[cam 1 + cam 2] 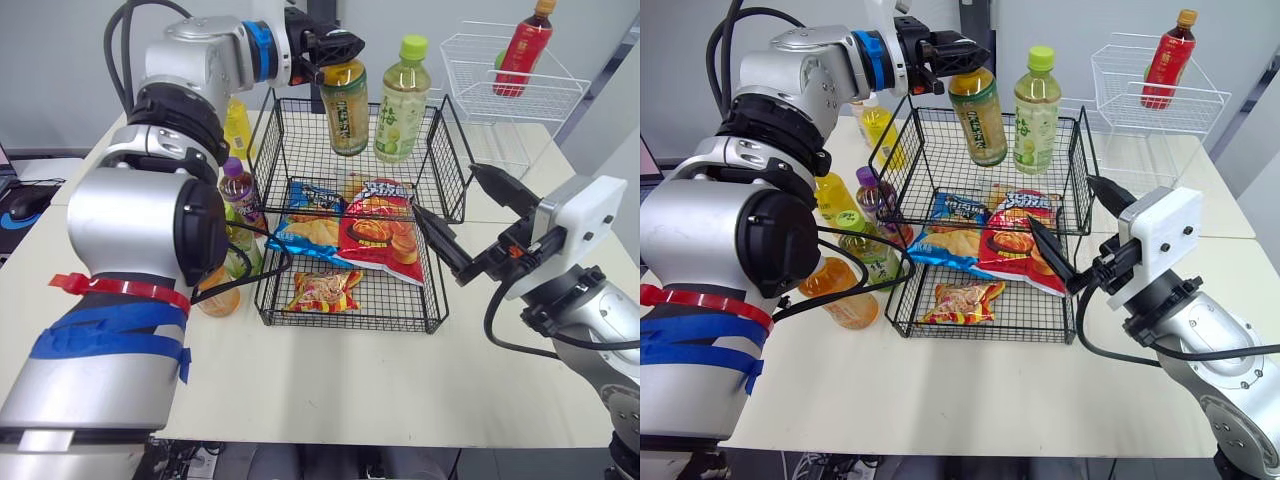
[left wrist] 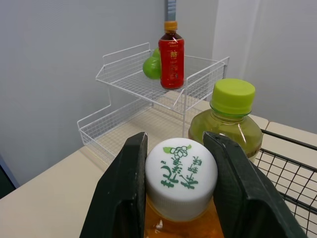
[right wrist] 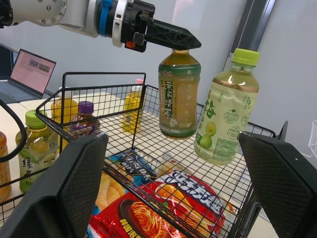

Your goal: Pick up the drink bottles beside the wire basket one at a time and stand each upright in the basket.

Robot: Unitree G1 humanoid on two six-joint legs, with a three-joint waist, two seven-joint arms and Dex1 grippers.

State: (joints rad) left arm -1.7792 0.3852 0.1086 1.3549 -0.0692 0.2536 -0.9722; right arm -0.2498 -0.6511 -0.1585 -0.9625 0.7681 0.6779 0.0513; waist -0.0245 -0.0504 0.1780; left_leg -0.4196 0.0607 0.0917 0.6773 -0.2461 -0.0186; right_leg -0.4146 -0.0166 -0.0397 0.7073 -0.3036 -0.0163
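Observation:
A black wire basket (image 1: 272, 150) stands mid-table. My left gripper (image 1: 345, 50) is shut on the white cap (image 2: 181, 173) of a brown tea bottle (image 1: 345, 105). The bottle hangs upright over the basket's far side, its base inside the walls; whether it touches the floor I cannot tell. Just to its right, a pale green bottle (image 1: 402, 100) with a green cap stands upright in the basket. Left of the basket stand a purple-capped bottle (image 1: 240, 195), a yellow one (image 1: 237, 125), a green tea bottle (image 1: 243, 250) and an orange one (image 1: 218, 295). My right gripper (image 1: 444, 188) is open at the basket's right wall, holding nothing.
Snack bags lie on the basket floor, among them a red one (image 1: 380, 230), a blue one (image 1: 310, 225) and a small one (image 1: 322, 290) at the front. A white wire rack (image 1: 510, 90) with a red bottle (image 1: 525, 45) stands at the back right. A laptop (image 3: 32, 67) sits far left.

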